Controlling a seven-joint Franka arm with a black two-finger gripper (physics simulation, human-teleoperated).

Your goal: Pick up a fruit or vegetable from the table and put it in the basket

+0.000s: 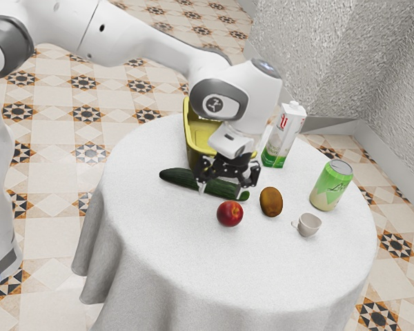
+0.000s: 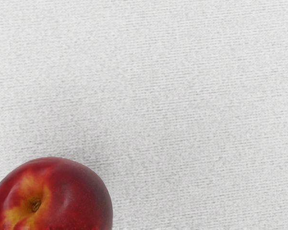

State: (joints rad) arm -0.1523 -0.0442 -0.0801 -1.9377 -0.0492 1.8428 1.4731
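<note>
Three pieces of produce: a red nectarine, a dark green cucumber and a brown kiwi, all on the cloth-covered surface.
Nectarine: just beside the cucumber's end, near the kiwi, and outside the basket; the likeliest pick, though the task would allow any of the three.
Jaws: parted, pointing down, gripping nothing, above the cucumber's half nearer the nectarine in the exterior view.
Yellow basket: upright behind the cucumber, partly hidden by the arm.
Step in hand: probably lining up over the fruit; the pick is still to be made.
Cucumber risk: if the jaws drop without shifting toward the nectarine, a fingertip could press on the cucumber or catch it instead.
Nectarine risk: an off-centre close on that round, smooth skin could squirt it out and send it rolling toward the kiwi or the surface's edge.
Kiwi risk: a wide approach might nudge it into the small cup.
Basket risk: carried too low, the fruit could strike the rim and slip loose or push the basket.
</note>
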